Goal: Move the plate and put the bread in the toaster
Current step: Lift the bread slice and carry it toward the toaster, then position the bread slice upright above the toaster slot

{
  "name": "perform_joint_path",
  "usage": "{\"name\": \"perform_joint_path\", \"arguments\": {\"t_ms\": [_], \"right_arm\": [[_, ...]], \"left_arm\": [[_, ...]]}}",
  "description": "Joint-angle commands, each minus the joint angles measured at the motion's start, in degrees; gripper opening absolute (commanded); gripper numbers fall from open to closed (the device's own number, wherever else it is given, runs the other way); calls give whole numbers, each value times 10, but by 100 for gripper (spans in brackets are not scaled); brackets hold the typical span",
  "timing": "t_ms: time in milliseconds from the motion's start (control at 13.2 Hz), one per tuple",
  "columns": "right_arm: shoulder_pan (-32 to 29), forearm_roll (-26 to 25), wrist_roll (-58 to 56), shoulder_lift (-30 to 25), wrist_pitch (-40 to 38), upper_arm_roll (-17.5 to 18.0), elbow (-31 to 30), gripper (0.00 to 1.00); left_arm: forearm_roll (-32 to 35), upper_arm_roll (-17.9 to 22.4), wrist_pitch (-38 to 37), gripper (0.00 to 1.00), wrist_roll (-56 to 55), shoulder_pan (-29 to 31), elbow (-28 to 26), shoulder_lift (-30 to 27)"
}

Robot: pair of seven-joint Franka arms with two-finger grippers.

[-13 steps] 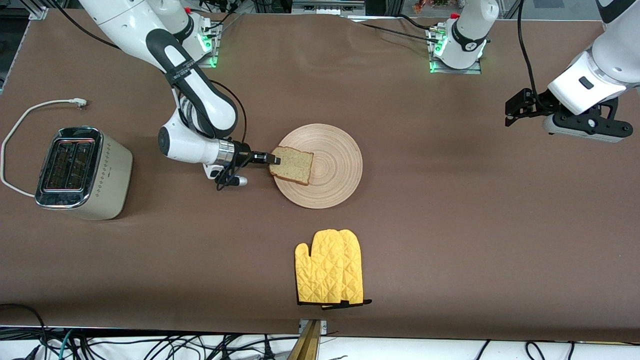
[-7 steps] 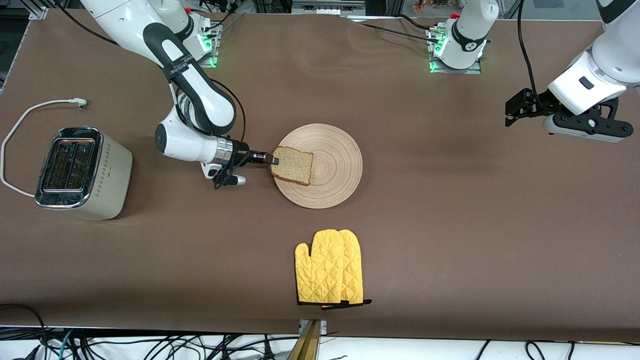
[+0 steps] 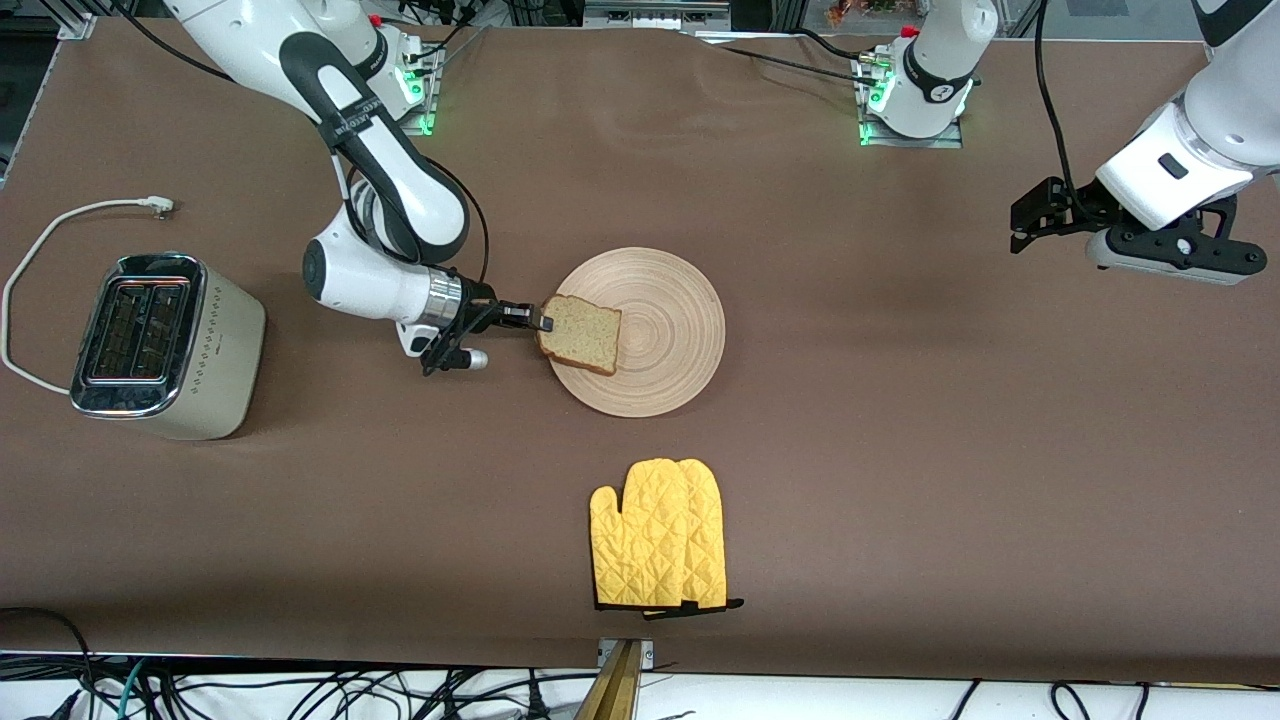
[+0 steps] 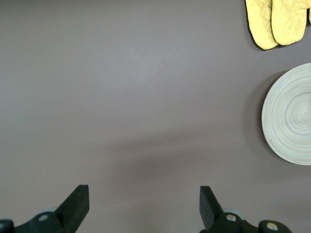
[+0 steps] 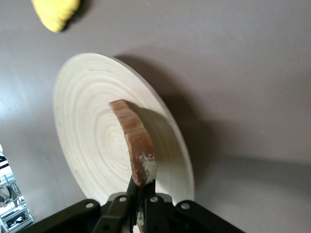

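- Front view: your right hand (image 3: 541,321) is clamped on the edge of the bread (image 3: 580,334), at the side of the slice toward the right arm's end of the tabletop (image 3: 900,450). The slice sits over the plate (image 3: 660,330), prob just clear of it, though lift is hard to judge from this high up.
- The toaster (image 3: 165,345) stands near the right arm's end of the tabletop, well apart from the plate, slots up, white cord (image 3: 40,260) trailing beside it. A yellow oven mitt (image 3: 658,548) lies nearer the front camera than the plate, not in your path.
- Left hand (image 3: 1040,215) waits over bare tabletop toward the left arm's end.
- Left wrist view: left hand (image 4: 141,204) has its fingers spread wide w/ nothing between them. Plate (image 4: 291,116) and mitt (image 4: 277,22) show at the frame edge, well away.
- Right wrist view: right hand (image 5: 141,194) has its fingers pressed onto the crust, and the bread (image 5: 136,145) is held aslant above the plate (image 5: 87,136). That's not the orientation the slot needs.
- To do this step well: raise straight up before you travel, so the slice can't drag the plate. Turn it edge-on and go slow, since a grip on the crust alone could let it swing or tear. Line it up lengthwise over one slot, then lower before you let go.
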Motion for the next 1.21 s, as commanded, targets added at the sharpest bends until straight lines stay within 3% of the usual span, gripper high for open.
{"name": "perform_joint_path", "arguments": {"t_ms": [0,152,303,531,758,1137], "right_arm": [[-4,-8,-3,-62,-11,-10,-14,0],[-4,-66,-1,-86,-50,-39,-8,0],[-4,-143,27,-106,-143,-86,27,0],[-4,-299,73,-112,-333,-150,142,0],[-4,-414,84,-113,-477,-189,217,0],[-4,-584,70,-154,-592,-271,234,0]], "left_arm": [[-4,-2,-2,100,-7,0,9,3],[-4,-2,-2,100,-7,0,9,3],[-4,-3,-3,100,-7,0,9,3],[-4,-3,-4,100,-8,0,9,2],[-4,-3,-9,100,-7,0,9,2],[-4,-4,-9,100,-8,0,10,2]]}}
